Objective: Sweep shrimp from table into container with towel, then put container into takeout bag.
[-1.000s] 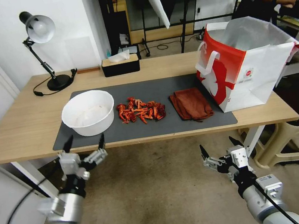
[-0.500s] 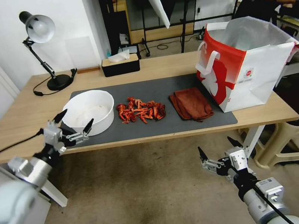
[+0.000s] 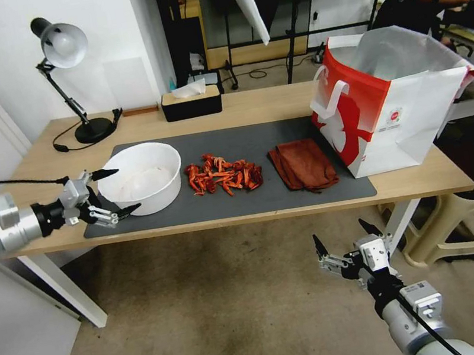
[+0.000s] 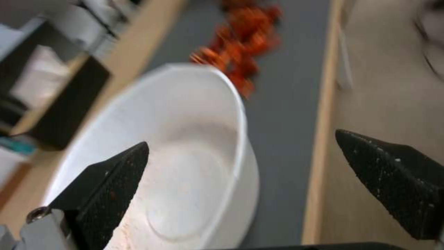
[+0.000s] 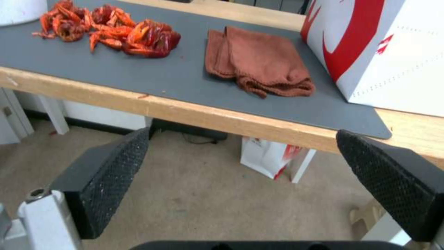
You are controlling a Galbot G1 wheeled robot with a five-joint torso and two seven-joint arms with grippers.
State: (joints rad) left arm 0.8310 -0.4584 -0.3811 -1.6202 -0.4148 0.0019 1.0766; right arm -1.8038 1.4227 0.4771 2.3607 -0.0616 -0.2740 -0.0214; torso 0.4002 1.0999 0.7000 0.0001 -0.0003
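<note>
- Head view: the left gripper [image 3: 112, 192] hangs wide open and empty at the bowl's [image 3: 140, 178] left side, near the table's [image 3: 42, 196] front-left edge. Judged step: securing the bowl before any sweeping. The shrimp [image 3: 223, 175] pile runs lengthwise along the mat [image 3: 264, 197], between bowl and towel [image 3: 303, 165]; the bag [image 3: 392, 99] stands upright, mouth up, at the right end.
- Left wrist view: the fingers [image 4: 109, 180] straddle the bowl's rim [image 4: 233, 114], touching nothing; next, they must close on that wall.
- Right wrist view: the right gripper [image 5: 242, 184] waits below the front edge, spread wide, holding nothing, facing the towel [image 5: 259, 64].
</note>
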